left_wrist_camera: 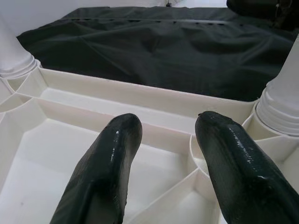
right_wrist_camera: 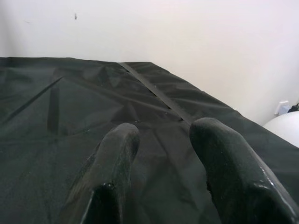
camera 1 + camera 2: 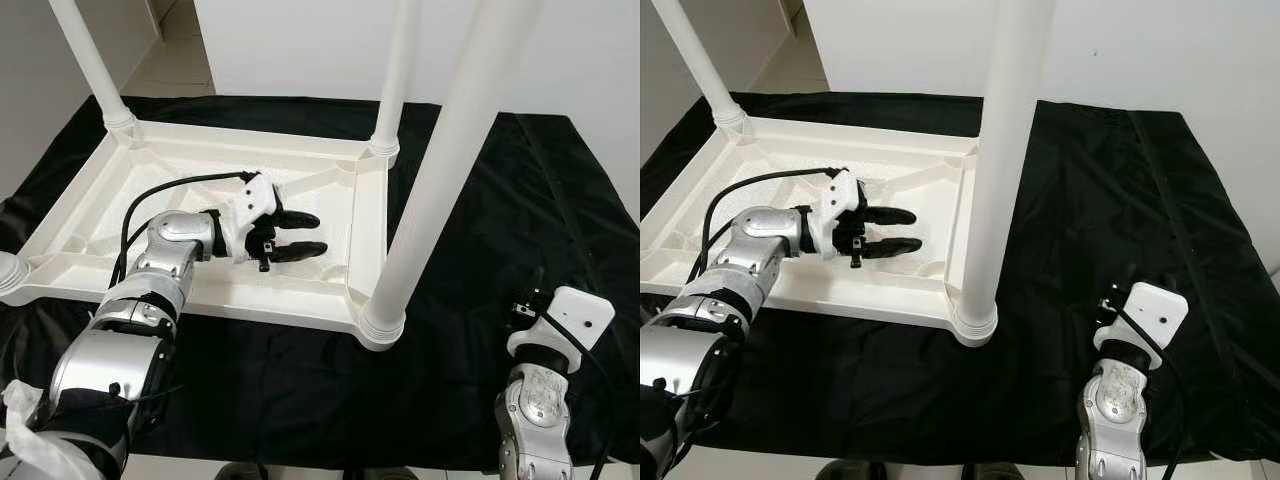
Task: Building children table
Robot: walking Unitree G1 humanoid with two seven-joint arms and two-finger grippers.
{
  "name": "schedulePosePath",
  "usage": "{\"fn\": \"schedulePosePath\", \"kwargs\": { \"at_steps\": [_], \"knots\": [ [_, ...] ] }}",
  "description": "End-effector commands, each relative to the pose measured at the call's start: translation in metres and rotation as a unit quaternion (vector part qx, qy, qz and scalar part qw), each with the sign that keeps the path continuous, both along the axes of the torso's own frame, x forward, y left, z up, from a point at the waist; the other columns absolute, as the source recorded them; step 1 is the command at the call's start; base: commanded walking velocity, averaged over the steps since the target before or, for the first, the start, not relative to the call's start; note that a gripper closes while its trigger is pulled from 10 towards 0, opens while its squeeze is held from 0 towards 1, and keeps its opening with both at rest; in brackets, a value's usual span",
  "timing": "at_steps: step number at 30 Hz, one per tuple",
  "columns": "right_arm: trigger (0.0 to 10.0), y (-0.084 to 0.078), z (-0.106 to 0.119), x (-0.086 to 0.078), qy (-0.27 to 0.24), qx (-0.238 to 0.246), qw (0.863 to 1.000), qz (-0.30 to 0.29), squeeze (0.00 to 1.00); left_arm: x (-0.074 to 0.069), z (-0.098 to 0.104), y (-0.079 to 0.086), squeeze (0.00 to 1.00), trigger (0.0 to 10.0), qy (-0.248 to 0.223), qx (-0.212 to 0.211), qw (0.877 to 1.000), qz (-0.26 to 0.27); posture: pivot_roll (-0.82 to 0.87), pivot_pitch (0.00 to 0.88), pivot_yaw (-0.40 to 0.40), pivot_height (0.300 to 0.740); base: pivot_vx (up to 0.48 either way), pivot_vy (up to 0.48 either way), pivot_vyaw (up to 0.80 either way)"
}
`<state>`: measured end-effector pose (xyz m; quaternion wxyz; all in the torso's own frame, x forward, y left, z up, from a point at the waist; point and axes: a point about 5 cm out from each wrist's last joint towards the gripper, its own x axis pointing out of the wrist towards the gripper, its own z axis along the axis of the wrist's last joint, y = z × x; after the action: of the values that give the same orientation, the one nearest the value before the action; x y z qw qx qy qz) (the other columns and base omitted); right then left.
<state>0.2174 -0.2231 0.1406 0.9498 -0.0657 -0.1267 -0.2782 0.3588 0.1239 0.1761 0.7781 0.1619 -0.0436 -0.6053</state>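
A black cloth (image 3: pixel 470 300) is covering a work table by a white wall, and the white plastic kids' table (image 3: pixel 150 165) is lying upside down on its left half, ribbed underside facing up. Legs are already sticking up at the corners, with the near-right leg (image 3: pixel 440 170) standing tall in its socket. The left gripper (image 3: pixel 305 235) is hovering inside the upturned tabletop near its right edge, fingers (image 1: pixel 110 163) spread apart and holding nothing. The right gripper (image 2: pixel 163 140) is hanging over bare cloth near the front right corner, its fingers parted too, empty.
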Motion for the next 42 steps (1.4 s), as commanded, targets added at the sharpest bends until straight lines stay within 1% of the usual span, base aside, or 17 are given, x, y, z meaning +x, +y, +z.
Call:
{"fn": "schedulePosePath", "kwargs": {
  "at_steps": [1,3,4,7,10,13,17,23,27,28,30,31,34,36,37,40,42],
  "knots": [
    [10.0,0.001,-0.001,0.002,0.0,0.005,1.0,0.003,0.0,0.014,0.001,0.007,0.0,10.0,-0.024,-0.055,0.983,0.175,-0.01,0.077,0.023,0.74,0.0,0.0,0.0],
    [10.0,0.004,0.0,0.005,-0.001,0.005,1.0,0.016,0.0,0.017,0.008,0.007,0.0,10.0,-0.023,-0.091,0.978,0.188,0.0,0.079,0.011,0.74,0.0,0.0,0.0],
    [10.0,0.004,0.0,0.005,-0.001,0.005,1.0,0.016,0.0,0.017,0.008,0.007,0.0,10.0,-0.023,-0.091,0.978,0.188,0.0,0.079,0.011,0.74,0.0,0.0,0.0],
    [10.0,0.003,-0.001,0.006,0.003,0.005,1.0,0.025,0.0,0.018,0.012,0.007,0.0,10.0,-0.019,-0.114,0.973,0.199,0.01,0.073,-0.003,0.74,0.0,0.0,0.0],
    [10.0,0.002,-0.003,0.005,0.006,0.005,1.0,0.026,0.0,0.018,0.013,0.007,0.0,10.0,-0.026,-0.118,0.97,0.21,0.02,0.074,-0.017,0.74,0.0,0.0,0.0],
    [10.0,0.001,-0.003,0.008,0.011,-0.003,0.999,0.032,0.0,0.019,0.01,0.012,0.0,10.0,-0.017,-0.141,0.955,0.259,0.0,0.073,-0.025,0.74,0.0,0.0,0.0],
    [10.0,0.001,-0.002,0.008,0.011,-0.004,0.999,0.032,0.0,0.019,0.01,0.012,0.0,10.0,-0.016,-0.142,0.954,0.263,0.0,0.073,-0.025,0.74,0.0,0.0,0.0],
    [10.0,-0.003,-0.003,0.008,0.015,-0.002,0.999,0.041,0.0,0.022,0.005,0.017,0.0,10.0,0.007,-0.163,0.938,0.305,-0.02,0.089,-0.038,0.74,0.0,0.0,0.0],
    [10.0,-0.002,-0.003,0.008,0.016,-0.002,0.999,0.042,0.0,0.021,0.006,0.016,0.0,10.0,0.005,-0.164,0.939,0.301,-0.04,0.092,-0.041,0.74,0.0,0.0,0.0],
    [10.0,-0.001,-0.002,0.008,0.016,0.003,0.998,0.053,0.0,0.022,0.01,0.011,0.0,10.0,-0.001,-0.173,0.937,0.303,-0.04,0.09,-0.04,0.74,0.0,0.0,0.0],
    [10.0,0.0,0.001,0.006,0.011,0.007,0.997,0.071,0.0,0.023,0.013,0.006,0.0,10.0,-0.011,-0.175,0.932,0.317,-0.05,0.084,-0.031,0.74,0.0,0.0,0.0],
    [10.0,0.001,0.001,0.003,0.009,0.005,0.997,0.082,0.0,0.022,0.01,0.005,0.0,10.0,-0.004,-0.178,0.932,0.315,-0.06,0.078,-0.015,0.74,0.0,0.0,0.0],
    [10.0,0.001,0.001,0.001,0.009,0.003,0.996,0.088,0.0,0.021,0.008,0.005,0.0,10.0,0.002,-0.179,0.933,0.312,-0.06,0.078,-0.015,0.74,0.0,0.0,0.0],
    [10.0,0.002,0.0,-0.001,0.012,0.002,0.995,0.101,0.0,0.021,0.005,0.007,0.0,10.0,0.01,-0.176,0.931,0.32,-0.06,0.069,-0.006,0.74,0.0,0.0,0.0],
    [10.0,0.004,-0.001,-0.004,0.015,0.002,0.993,0.117,0.0,0.021,0.005,0.009,0.0,10.0,0.016,-0.174,0.928,0.329,-0.06,0.063,0.004,0.74,0.0,0.0,0.0],
    [10.0,0.005,-0.002,-0.006,0.017,0.001,0.991,0.129,0.0,0.021,0.004,0.011,0.0,10.0,0.021,-0.173,0.926,0.335,-0.06,0.063,0.004,0.74,0.0,0.0,0.0],
    [10.0,0.006,-0.005,-0.014,0.032,-0.006,0.987,0.157,0.02,0.017,0.001,0.015,0.0,10.0,0.028,-0.161,0.933,0.32,-0.06,0.045,0.018,0.74,0.0,0.0,0.0]
  ]
}}
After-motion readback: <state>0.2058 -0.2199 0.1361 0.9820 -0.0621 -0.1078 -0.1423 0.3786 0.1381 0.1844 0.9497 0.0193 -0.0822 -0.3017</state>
